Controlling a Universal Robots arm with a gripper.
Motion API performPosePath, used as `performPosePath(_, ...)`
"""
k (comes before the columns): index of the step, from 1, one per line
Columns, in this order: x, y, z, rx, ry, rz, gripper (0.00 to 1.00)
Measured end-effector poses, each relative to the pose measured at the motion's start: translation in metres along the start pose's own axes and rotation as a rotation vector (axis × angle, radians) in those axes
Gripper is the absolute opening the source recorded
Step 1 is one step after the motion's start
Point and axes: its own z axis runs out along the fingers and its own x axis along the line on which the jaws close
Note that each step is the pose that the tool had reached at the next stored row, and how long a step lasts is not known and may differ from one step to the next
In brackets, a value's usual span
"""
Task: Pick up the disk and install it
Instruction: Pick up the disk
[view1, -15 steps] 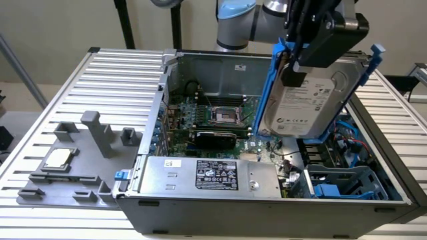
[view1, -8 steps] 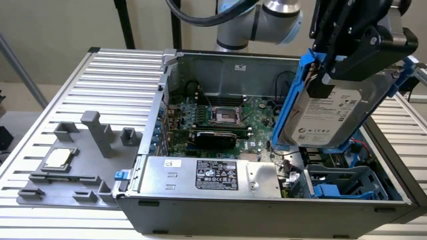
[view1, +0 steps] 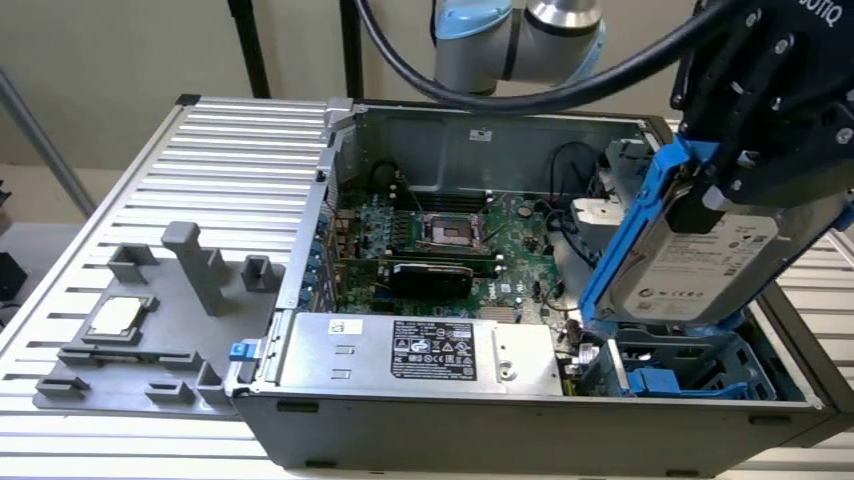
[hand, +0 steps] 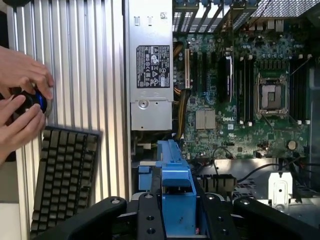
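One disk (view1: 701, 265) hangs tilted, clamped in the claw (view1: 727, 185), over the blue drive bay (view1: 681, 378). Seating calls for squaring it first.

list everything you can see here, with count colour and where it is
disk: one, silver-grey with blue frame, held tilted over the case
computer case: one, grey, open, on the table
motherboard: one, green, inside the case
power supply box: one, silver with black label, inside the case
CPU chip: one, silver, on the fixture
fixture: one, grey, on the table, exterior view's left
table: one, ribbed silver, under the case
keyboard: one, black, beside the case
person's hands: two, around a small blue object
robot arm: one, grey and light blue, above the case
gripper: one, black, shut on the disk
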Motion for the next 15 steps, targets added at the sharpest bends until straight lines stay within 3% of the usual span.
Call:
performPosePath(5, 0.008, -0.0174, 0.0086, 0.0000, -0.0002, 0.000, 0.33)
performPosePath(12, 0.008, -0.0422, 0.0206, -0.0001, 0.0000, -0.001, 0.33)
performPosePath(15, 0.009, -0.0460, 0.0255, -0.0001, -0.0004, -0.001, 0.33)
